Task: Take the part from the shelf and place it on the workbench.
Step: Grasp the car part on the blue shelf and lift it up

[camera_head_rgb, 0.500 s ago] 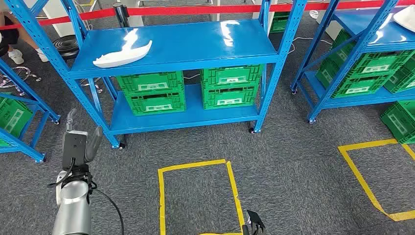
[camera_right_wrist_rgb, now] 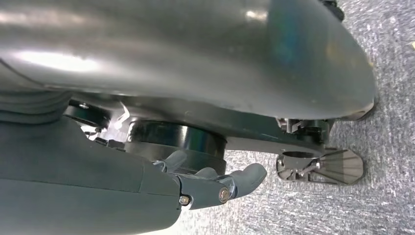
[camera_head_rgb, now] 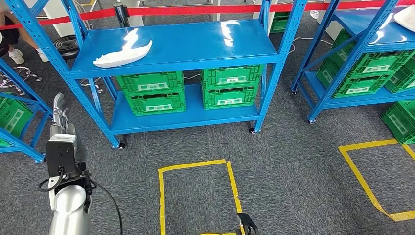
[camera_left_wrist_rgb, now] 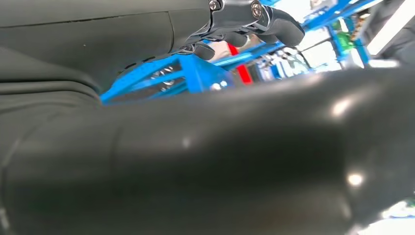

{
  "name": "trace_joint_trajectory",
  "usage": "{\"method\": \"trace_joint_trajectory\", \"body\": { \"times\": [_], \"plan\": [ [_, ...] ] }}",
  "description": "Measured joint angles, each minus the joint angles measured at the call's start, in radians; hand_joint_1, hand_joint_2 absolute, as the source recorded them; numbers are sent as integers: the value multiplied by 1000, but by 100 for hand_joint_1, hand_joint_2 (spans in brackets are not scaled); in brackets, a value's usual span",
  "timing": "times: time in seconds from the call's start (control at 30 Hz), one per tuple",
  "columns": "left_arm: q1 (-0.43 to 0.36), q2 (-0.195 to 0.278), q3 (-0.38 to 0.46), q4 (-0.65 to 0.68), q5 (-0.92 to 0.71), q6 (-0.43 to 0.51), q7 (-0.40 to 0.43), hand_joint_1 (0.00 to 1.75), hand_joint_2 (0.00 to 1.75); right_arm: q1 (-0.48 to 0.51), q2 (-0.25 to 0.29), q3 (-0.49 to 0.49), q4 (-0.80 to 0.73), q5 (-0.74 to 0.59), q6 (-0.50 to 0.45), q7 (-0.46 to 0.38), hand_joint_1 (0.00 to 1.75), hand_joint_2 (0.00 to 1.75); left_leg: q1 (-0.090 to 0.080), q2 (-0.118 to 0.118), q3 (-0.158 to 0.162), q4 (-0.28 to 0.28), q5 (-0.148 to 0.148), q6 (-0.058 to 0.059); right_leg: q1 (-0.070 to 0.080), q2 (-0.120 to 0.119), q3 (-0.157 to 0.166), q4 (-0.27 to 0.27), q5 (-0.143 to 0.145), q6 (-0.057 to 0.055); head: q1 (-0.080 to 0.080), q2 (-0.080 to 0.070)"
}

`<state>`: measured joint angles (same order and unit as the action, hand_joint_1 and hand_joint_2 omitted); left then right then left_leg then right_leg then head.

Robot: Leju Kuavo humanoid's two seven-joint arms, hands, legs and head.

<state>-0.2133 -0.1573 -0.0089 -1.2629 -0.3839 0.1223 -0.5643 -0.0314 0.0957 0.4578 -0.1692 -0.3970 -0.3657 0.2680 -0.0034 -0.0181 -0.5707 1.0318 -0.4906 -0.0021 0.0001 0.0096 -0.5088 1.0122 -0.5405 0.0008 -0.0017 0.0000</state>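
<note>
Since the earlier frame, the left hand (camera_head_rgb: 61, 128) has swung leftward and risen slightly, fingers loose and holding nothing. From the head view, the white part (camera_head_rgb: 122, 55) lies on the shelf's (camera_head_rgb: 195, 41) top deck, ahead and to that hand's right, long axis running roughly across; the left is the nearer. The right wrist view shows the right hand (camera_right_wrist_rgb: 215, 186) hanging over carpet, its grip unclear.
</note>
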Motion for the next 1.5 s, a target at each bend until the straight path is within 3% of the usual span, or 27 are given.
{"method": "trace_joint_trajectory", "body": {
  "times": [0.27,0.8,0.93,1.0,1.07,1.13,1.17,1.2,1.23,1.3,1.33,1.4,1.5],
  "plan": [
    [37,14,-104,-85,59,22,12,0,0,-2,-7,28,7,16,37,1,0,0,0,0,0,0,0,0,0,0,0,0,0,0,0,0],
    [55,32,-140,-129,30,45,6,0,0,-1,-22,42,10,7,-69,-7,0,0,0,0,0,0,0,0,0,0,0,0,0,0,0,0],
    [55,34,-140,-133,28,32,10,0,0,-1,-37,42,10,-5,-99,-15,0,0,-6,0,-1,3,-2,10,-7,0,1,-8,4,9,0,0],
    [54,35,-141,-136,27,27,10,0,0,-1,-45,42,11,-8,-104,-17,0,0,0,1,7,-15,5,17,-4,-1,1,-6,2,14,0,0],
    [51,34,-145,-138,27,26,10,0,0,-2,-51,42,11,-9,-105,-19,0,0,8,3,18,-34,12,24,-3,-3,-29,54,-27,19,3,0],
    [51,34,-149,-136,27,25,10,0,0,-2,-56,42,11,-10,-105,-20,0,0,10,6,21,-38,11,26,-7,-4,-107,186,-77,24,5,0],
    [52,34,-151,-134,27,24,10,0,0,-1,-58,42,11,-10,-103,-20,0,0,11,6,21,-37,9,25,-11,-4,-146,245,-90,28,6,0],
    [53,35,-152,-132,26,23,8,0,0,0,-60,42,12,-9,-99,-19,0,0,12,5,23,-35,5,23,-15,-4,-172,272,-82,31,6,0],
    [53,34,-154,-130,25,22,7,0,0,1,-61,42,12,-8,-95,-18,0,0,15,4,25,-32,0,18,-19,-4,-177,259,-54,36,6,0],
    [51,34,-159,-125,24,18,5,0,0,2,-64,42,13,-8,-87,-14,0,0,23,2,32,-20,-15,4,-29,-5,-140,145,28,47,6,0],
    [49,34,-161,-124,24,17,4,0,0,1,-64,42,14,-9,-84,-12,0,0,24,0,32,-11,-24,-5,-31,-4,-117,88,52,50,8,0],
    [42,33,-166,-121,24,15,4,0,0,2,-64,42,15,-10,-79,-10,0,0,23,-2,27,-2,-38,-20,-30,0,-98,36,57,40,11,0],
    [35,32,-172,-119,24,14,3,0,0,4,-64,42,15,-10,-76,-9,0,0,24,0,34,-8,-47,-36,-28,2,-91,35,44,9,10,0]
  ]
}}
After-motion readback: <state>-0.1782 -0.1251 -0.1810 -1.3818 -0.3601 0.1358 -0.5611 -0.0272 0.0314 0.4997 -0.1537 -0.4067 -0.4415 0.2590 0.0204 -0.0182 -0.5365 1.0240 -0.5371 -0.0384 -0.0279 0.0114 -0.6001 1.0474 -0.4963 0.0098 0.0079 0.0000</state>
